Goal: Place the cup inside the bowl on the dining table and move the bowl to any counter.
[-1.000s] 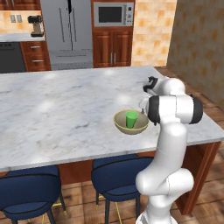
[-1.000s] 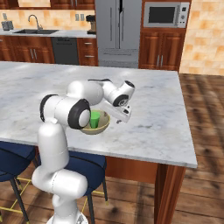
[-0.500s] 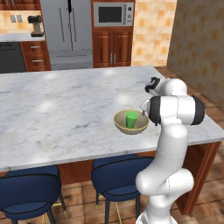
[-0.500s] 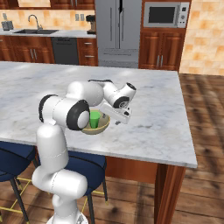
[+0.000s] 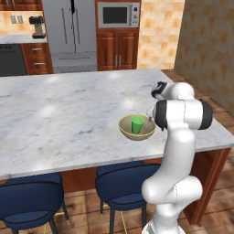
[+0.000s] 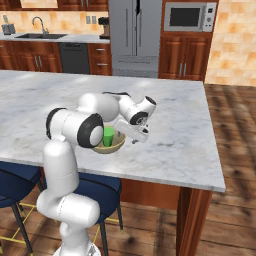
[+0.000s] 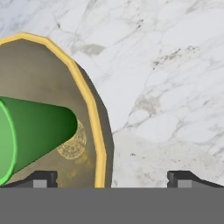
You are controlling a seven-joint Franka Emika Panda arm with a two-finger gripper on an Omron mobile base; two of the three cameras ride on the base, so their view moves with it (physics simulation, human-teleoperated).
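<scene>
Counter (image 5: 55, 114): the marble island carries the bowl near its front edge, above the blue stools (image 5: 123, 183); a clumsy shove could slide the bowl off that edge.
Bowl (image 5: 136, 127): upright, with the cup inside; its yellow rim lies between the two fingertips in the hand view, so closing there would pinch one wall, and I judge a thin rim grip may slip or tip the bowl when lifted.
Cup (image 7: 35, 133): green, standing loose in the bowl; a tilt or jolt in transit could topple it out.
Gripper (image 6: 141, 135): spread wide, holding nothing, just beside the bowl's right rim; dropping askew could knock the rim.
</scene>
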